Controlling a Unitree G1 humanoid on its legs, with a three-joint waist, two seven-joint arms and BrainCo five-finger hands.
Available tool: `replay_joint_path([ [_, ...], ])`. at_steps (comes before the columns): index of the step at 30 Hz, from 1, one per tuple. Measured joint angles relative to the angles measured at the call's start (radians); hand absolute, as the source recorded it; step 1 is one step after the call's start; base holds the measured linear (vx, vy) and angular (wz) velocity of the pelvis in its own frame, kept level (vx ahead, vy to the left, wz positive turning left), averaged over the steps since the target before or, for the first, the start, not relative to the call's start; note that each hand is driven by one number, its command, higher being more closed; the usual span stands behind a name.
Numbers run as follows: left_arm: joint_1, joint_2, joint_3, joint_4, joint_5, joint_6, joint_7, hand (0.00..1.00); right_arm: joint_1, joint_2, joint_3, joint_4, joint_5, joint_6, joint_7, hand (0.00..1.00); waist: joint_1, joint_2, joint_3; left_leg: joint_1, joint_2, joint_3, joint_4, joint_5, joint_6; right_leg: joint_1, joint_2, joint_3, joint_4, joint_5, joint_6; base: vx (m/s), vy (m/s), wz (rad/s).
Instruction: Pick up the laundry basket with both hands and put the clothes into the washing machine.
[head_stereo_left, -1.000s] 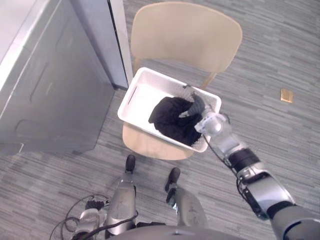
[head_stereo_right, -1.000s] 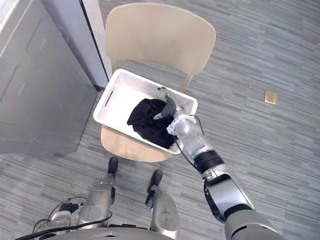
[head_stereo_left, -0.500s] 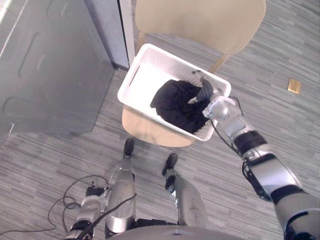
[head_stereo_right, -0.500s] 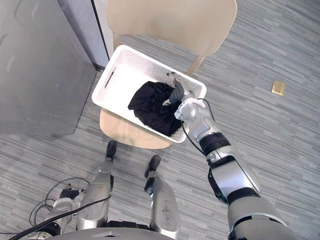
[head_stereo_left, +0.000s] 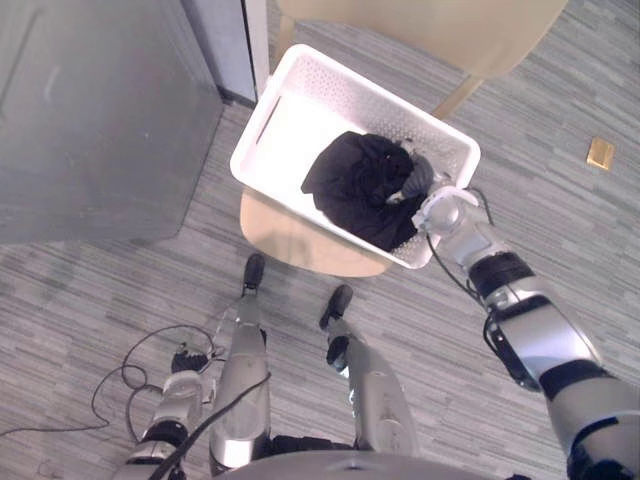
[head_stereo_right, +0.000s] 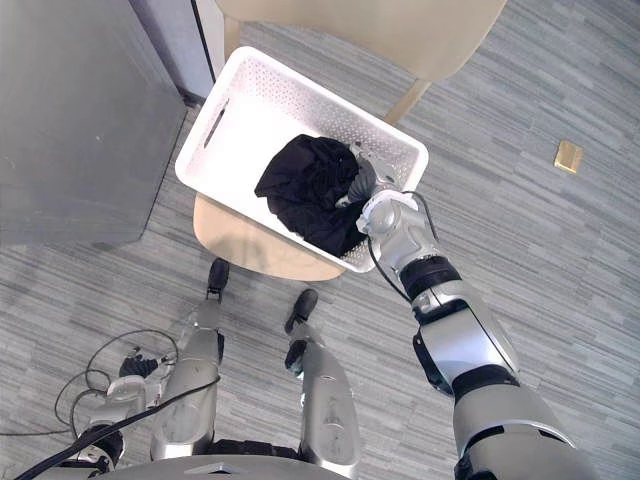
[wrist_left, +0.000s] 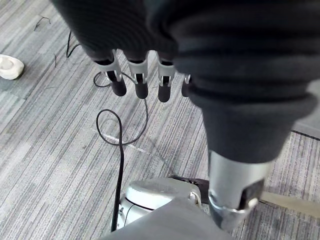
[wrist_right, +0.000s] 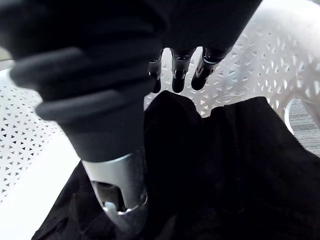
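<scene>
The white laundry basket (head_stereo_left: 330, 78) sits on a beige chair (head_stereo_left: 290, 235), just beside the grey washing machine (head_stereo_left: 90, 120). A heap of black clothes (head_stereo_left: 358, 185) lies in the basket's right end. The right hand (head_stereo_left: 420, 177) hangs inside that end, above the clothes, its fingers (wrist_right: 178, 75) relaxed and close to the perforated wall, grasping nothing. The left hand (wrist_left: 137, 80) hangs low over the floor, fingers straight and empty, well apart from the basket.

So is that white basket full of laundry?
Mostly empty: one black bundle of clothes lies at one end of the basket; the rest of its floor is bare.
</scene>
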Motion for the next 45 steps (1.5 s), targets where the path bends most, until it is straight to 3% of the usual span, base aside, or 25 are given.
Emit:
replay_joint_path([
  [16, -0.051, 0.003, 0.000, -0.033, -0.027, -0.008, 0.028, 0.00, -0.082, -0.001, -0.006, 0.103, 0.000, 0.027, -0.049, 0.00, -0.002, -0.001, 0.008, -0.110, 0.016, -0.045, 0.000, 0.017, -0.013, -0.079, 0.021, -0.043, -0.019, 0.010, -0.013, 0.02, -0.050, 0.03],
  [29, -0.092, -0.003, 0.001, -0.039, -0.064, -0.026, 0.038, 0.00, -0.108, 0.003, -0.004, 0.151, 0.000, 0.032, -0.057, 0.00, 0.018, 0.001, 0.009, -0.169, 0.022, -0.077, 0.000, 0.029, -0.020, -0.123, 0.026, -0.069, -0.017, 0.012, -0.017, 0.03, -0.024, 0.04],
  [30, -0.092, -0.004, 0.001, -0.039, -0.067, -0.026, 0.039, 0.00, -0.109, 0.012, -0.004, 0.160, -0.001, 0.036, -0.058, 1.00, 0.019, 0.001, 0.009, -0.171, 0.022, -0.078, 0.000, 0.030, -0.020, -0.123, 0.026, -0.070, -0.017, 0.012, -0.017, 0.03, -0.023, 0.02],
  [45, -0.094, -0.007, 0.006, -0.039, -0.085, -0.026, 0.058, 0.00, -0.103, 0.082, -0.006, 0.190, -0.001, 0.050, -0.090, 1.00, 0.019, 0.001, 0.009, -0.178, 0.023, -0.094, 0.000, 0.031, -0.021, -0.123, 0.026, -0.082, -0.014, 0.009, -0.018, 0.02, -0.016, 0.01],
])
